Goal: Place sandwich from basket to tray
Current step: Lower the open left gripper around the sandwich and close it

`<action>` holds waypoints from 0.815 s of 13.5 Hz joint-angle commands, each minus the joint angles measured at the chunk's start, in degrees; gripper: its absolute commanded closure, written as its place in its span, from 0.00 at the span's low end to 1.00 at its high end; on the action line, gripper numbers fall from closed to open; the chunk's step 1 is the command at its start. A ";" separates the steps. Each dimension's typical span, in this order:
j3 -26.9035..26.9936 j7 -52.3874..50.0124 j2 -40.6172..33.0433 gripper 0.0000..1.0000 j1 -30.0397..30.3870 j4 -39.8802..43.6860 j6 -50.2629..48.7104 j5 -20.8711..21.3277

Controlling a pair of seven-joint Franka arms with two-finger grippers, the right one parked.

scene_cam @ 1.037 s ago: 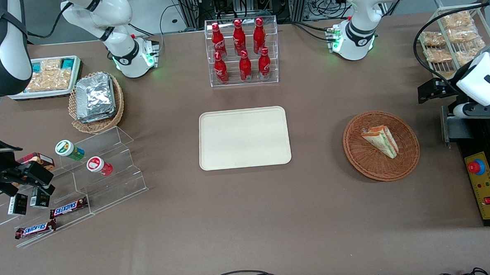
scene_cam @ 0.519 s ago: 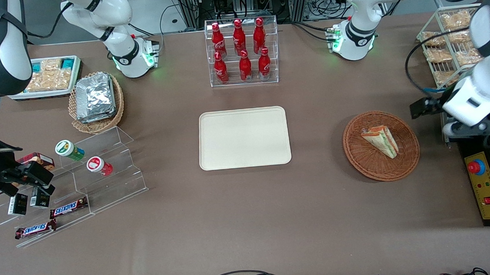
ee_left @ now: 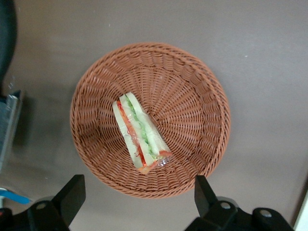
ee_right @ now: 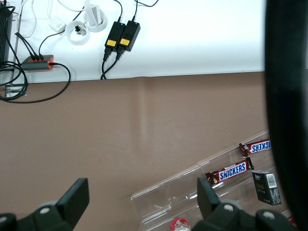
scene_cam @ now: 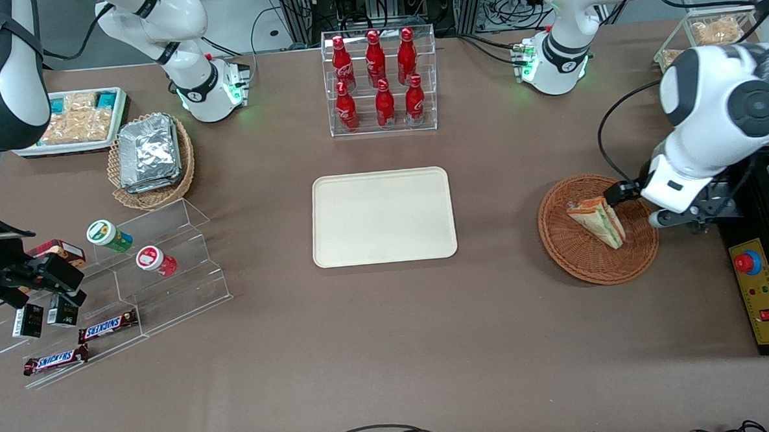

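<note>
Presently the gripper (ee_left: 137,202) hangs above the reddish-brown wicker basket (ee_left: 202,91), fingers spread wide and empty. Inside it lies the wrapped sandwich (ee_left: 139,134), its long axis roughly crosswise to the finger gap, directly beneath; the cream tray (scene_cam: 383,216) sits well apart toward the parked arm's end.

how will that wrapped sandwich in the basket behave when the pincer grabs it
The sandwich probably squashes easily: soft bread and layered filling. Its clear wrap looks glossy, so it may slip between the fingers. It lies loose in the basket, so it should lift freely. The open pincer hovers above it.

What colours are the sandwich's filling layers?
Red and green between pale bread on the sandwich, clearest in the left wrist view.
</note>
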 commanded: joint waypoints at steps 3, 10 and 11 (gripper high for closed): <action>0.88 -5.19 -2.51 0.00 -0.12 -9.54 9.30 1.16; 1.23 -13.44 2.40 0.00 1.55 -15.88 22.50 1.17; 1.14 -14.58 3.19 0.00 1.55 -16.49 24.43 1.17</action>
